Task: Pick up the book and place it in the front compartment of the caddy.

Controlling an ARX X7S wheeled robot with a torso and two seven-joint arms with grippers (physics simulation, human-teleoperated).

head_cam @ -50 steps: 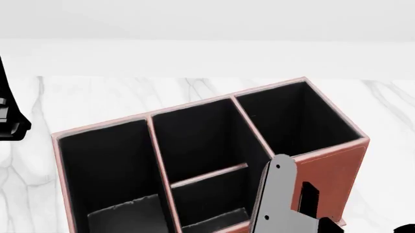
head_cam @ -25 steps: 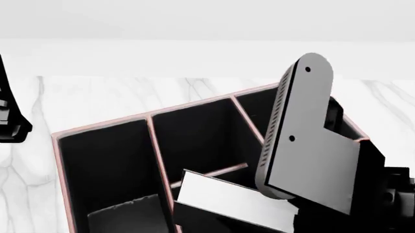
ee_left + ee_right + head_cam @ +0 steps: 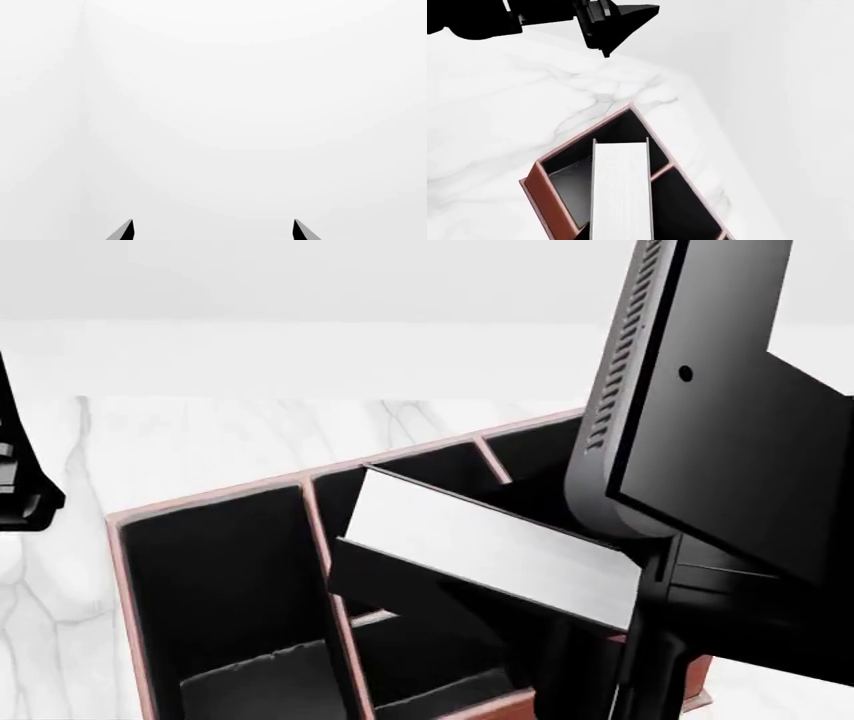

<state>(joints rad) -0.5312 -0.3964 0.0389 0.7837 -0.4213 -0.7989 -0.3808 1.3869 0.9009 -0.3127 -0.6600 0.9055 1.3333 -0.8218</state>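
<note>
In the left wrist view we see our left gripper spread open, two fingertips against blank white. In the head view our right arm holds the book tilted above the caddy. In the right wrist view the book's white page edge hangs over the caddy's cells on the marble table; whether the right gripper clamps it, we cannot tell.

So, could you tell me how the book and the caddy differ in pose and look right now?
The book is held tilted in the air above the caddy, which sits flat on the marble table. The book shows a white page edge; the caddy has reddish-brown walls with pale rims. The book is thin and closed; the caddy is an open, divided box. Both are partly black.
</note>
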